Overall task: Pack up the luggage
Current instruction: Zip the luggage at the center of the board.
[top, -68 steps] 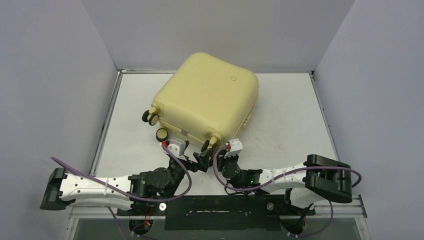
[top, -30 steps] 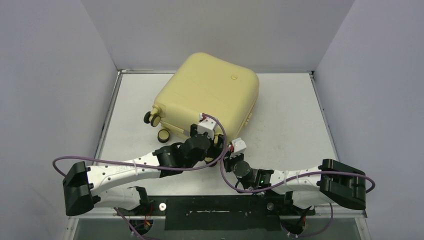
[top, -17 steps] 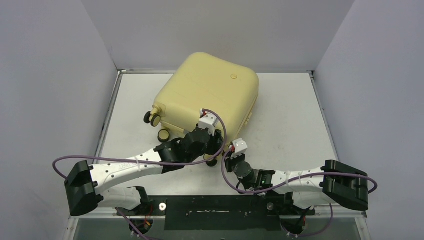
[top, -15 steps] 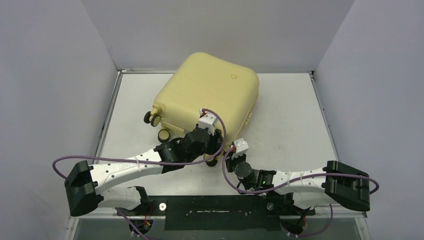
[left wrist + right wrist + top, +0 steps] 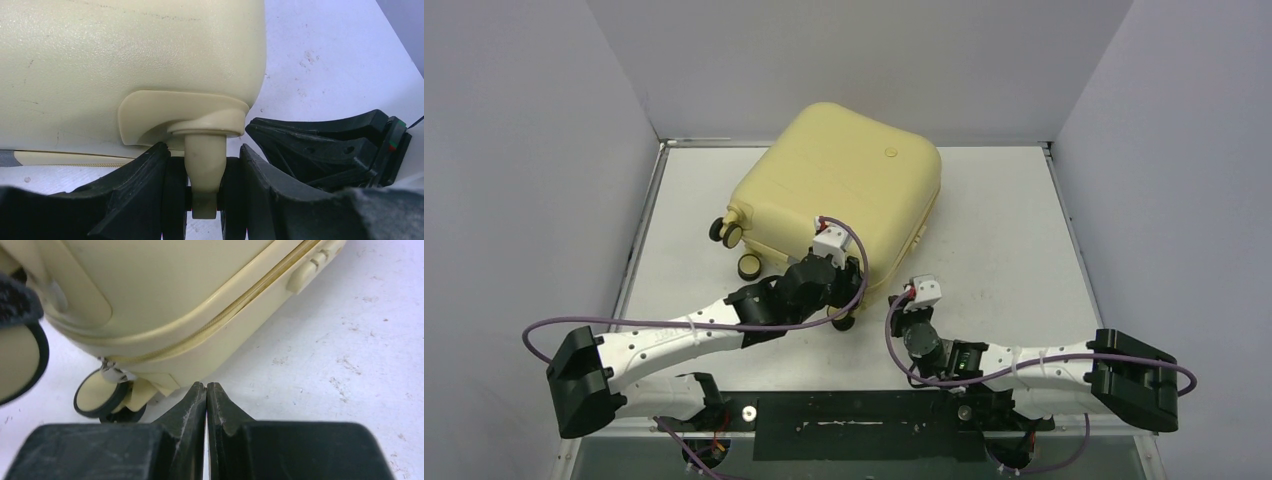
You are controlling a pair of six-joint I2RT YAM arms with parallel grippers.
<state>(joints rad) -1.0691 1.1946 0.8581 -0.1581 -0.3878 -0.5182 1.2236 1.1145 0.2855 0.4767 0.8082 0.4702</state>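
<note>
The luggage [image 5: 839, 190] lies flat and closed at the back-centre of the table [image 5: 1004, 230], skewed, wheel end toward the arms. The left gripper [image 5: 202, 152] is clamped on the near-right caster [image 5: 204, 132], one finger pressed on each black wheel w/ the cream stem btw them. The right gripper [image 5: 206, 390] is pinched tight w/ nothing in it. It sits low over the table just off that same corner, pointing at the zip seam [image 5: 240, 305].

Risks, as I judge them:
- A caster prob. swivels and rolls, so a pull on it may just turn the wheel, or the round tyres may squirt out of the fingers, and the luggage won't follow.
- Hauling on one corner would yaw the shell rather than slide it straight. That could swing it into the back wall [image 5: 854, 60], which its far corner is already near.
- The two arms work close together at one corner, so a wide move by either could knock the other.
- The shell needs opening before anything goes in. A small metal bit by the seam may be the zip pull, but it's too small to be sure. A blind stab at the seam would only scrape plastic.

The table is pale, matte and lightly scuffed, so a hard shell should slide on it. Plain walls close in on the left, back and right. There is more free table on the right than on the left, where the other wheels [image 5: 729, 232] sit nearer the edge.
</note>
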